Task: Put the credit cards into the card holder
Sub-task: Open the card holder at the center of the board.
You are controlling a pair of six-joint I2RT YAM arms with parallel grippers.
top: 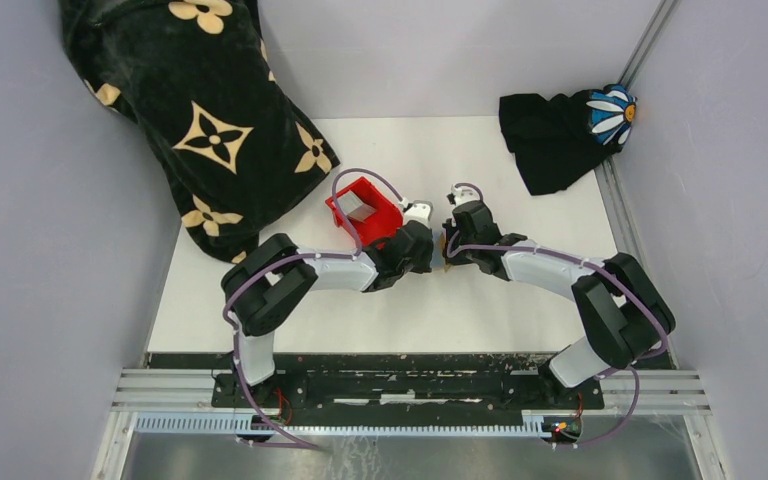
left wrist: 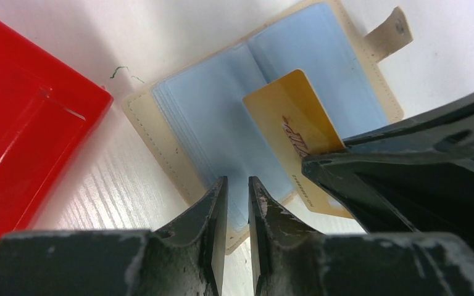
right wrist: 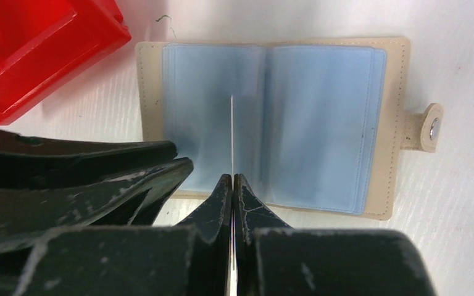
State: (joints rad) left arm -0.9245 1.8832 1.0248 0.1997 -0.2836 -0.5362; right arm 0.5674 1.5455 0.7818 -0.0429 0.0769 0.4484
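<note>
**Item:** card (left wrist: 290, 123), gold-coloured with script lettering, thin and stiff. It is clenched in the right pincer (right wrist: 232, 179), seen edge-on from that wrist and hanging above the left page near the fold.

**Item:** card holder (right wrist: 395, 123), tan and stitched. It lies open and flat on the white counter (right wrist: 457, 234), just beside the red bin (left wrist: 18, 135). The pale blue clear sleeves (right wrist: 321, 123) show no card inside, and the snap tab (right wrist: 431, 127) is flung out to one side.

**Left pincer** (left wrist: 237, 185): jaws slightly parted over the holder's near edge, with nothing showing between them.

**Hazards, as judged:**
- The sleeve mouths are hard to make out, so the card's edge may skate over the slick plastic instead of entering.
- The holder does not appear to be gripped, so a push could slide it or fold a page.
- The two pincers work close together and could knock each other.
- The card could pivot in so narrow a grip.
</note>
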